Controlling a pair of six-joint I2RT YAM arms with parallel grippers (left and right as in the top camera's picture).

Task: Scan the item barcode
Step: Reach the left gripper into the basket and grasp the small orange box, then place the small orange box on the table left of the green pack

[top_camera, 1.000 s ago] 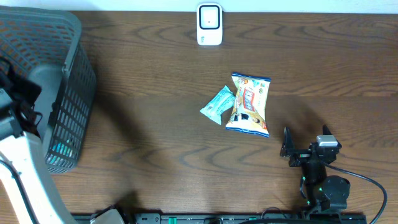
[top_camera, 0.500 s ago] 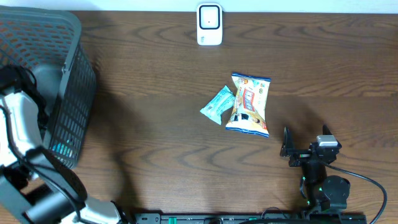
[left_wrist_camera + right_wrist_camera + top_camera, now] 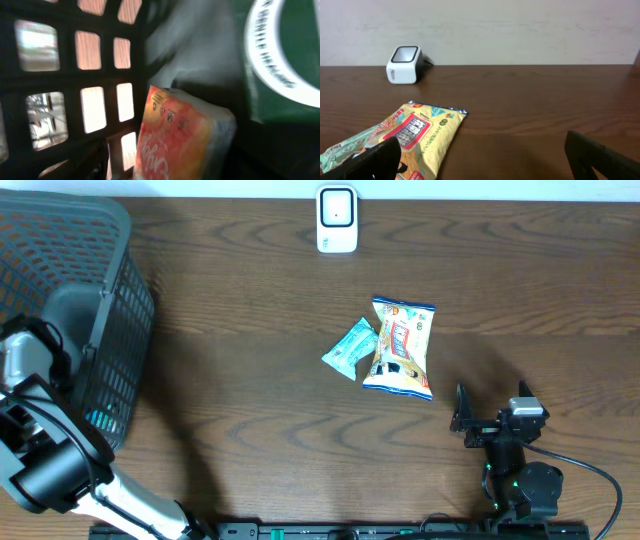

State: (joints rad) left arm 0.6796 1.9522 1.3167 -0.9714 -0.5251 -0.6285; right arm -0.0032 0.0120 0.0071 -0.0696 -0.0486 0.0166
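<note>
My left arm [image 3: 30, 370] reaches down into the grey mesh basket [image 3: 115, 290] at the table's left edge, and its fingertips do not show clearly from above. In the left wrist view an orange packet [image 3: 175, 135] with white script stands close in front of the camera, against the basket's lattice wall [image 3: 95, 75]. Whether the jaws touch it is hidden. A green pack with a white ring [image 3: 285, 55] lies beside it. My right gripper [image 3: 485, 167] is held open above the table, empty. The white scanner [image 3: 337, 220] stands at the far edge.
A yellow snack bag [image 3: 400, 348] and a teal packet [image 3: 350, 348] lie side by side mid-table, just ahead and to the left of my right gripper [image 3: 490, 418]. Both also show in the right wrist view, with the yellow snack bag [image 3: 420, 135] nearest.
My left arm has swung and dipped further into the basket. The right arm and the items on the table have not moved.
</note>
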